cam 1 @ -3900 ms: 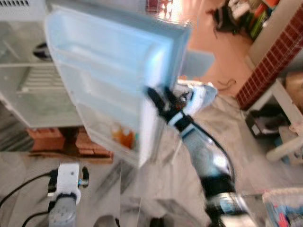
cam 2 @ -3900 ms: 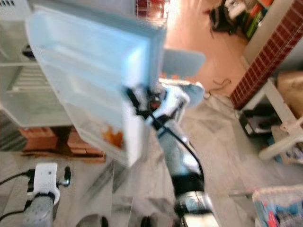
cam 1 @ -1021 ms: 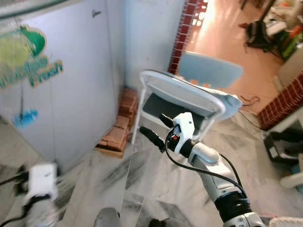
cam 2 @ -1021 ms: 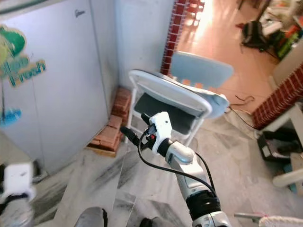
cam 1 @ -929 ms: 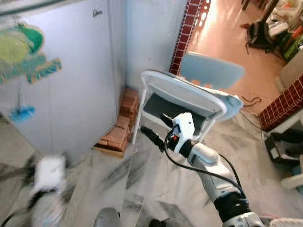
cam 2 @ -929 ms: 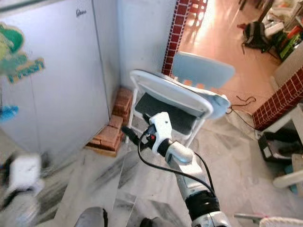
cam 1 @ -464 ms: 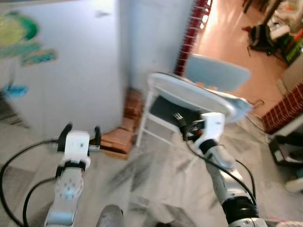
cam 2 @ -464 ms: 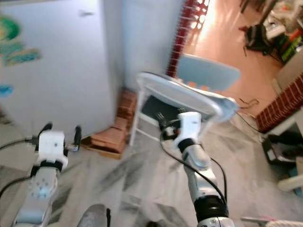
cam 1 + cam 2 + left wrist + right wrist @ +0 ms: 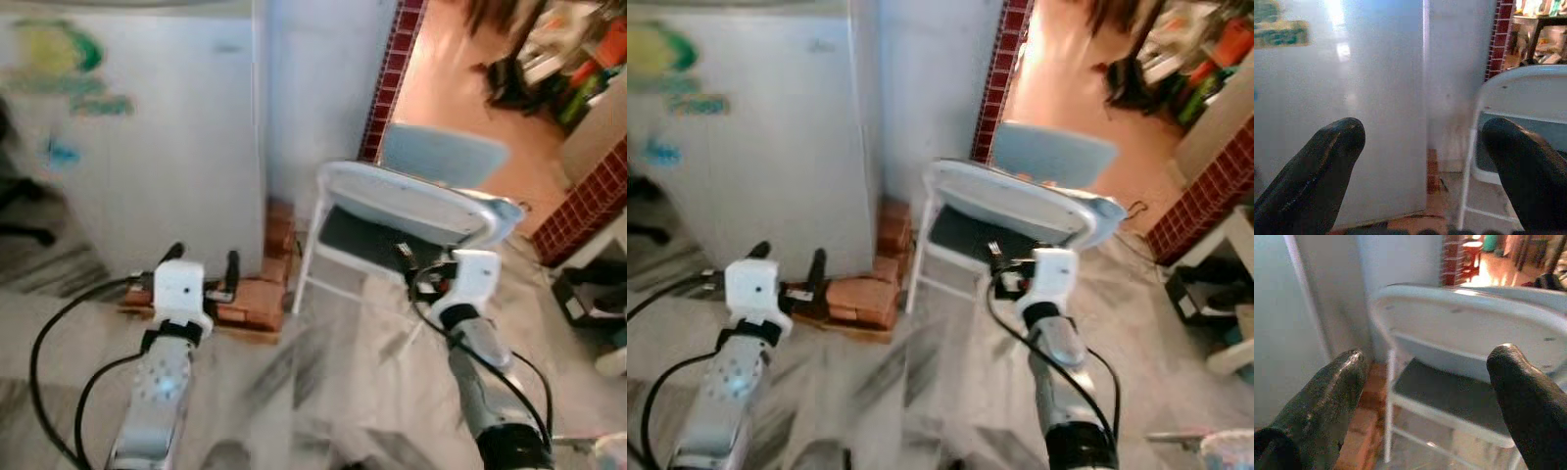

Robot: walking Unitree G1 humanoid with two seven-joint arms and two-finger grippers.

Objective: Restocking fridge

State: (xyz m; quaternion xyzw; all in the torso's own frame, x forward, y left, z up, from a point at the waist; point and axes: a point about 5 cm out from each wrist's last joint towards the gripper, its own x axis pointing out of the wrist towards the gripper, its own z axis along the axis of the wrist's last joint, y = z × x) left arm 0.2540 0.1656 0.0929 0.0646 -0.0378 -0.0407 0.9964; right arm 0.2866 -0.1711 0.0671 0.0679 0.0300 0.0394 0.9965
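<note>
Before the closed white fridge (image 9: 147, 147), raised on bricks (image 9: 257, 299) seemingly to clear the floor, both arms reach forward: left gripper (image 9: 203, 266) and right gripper (image 9: 1004, 262) spread and empty, a white folding chair (image 9: 411, 211) alongside.

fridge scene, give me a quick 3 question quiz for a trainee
1. True or false: the fridge door is shut.
2. What stands just right of the fridge? A) a folding chair B) a bin C) a ladder
3. Fill in: the fridge rests on ____.

Key
1. True. Its front is a flat closed face.
2. A. The chair stands by the wall, just ahead of the right gripper.
3. Bricks, seen under its corner beyond the left gripper. Both grippers are open and hold nothing.
</note>
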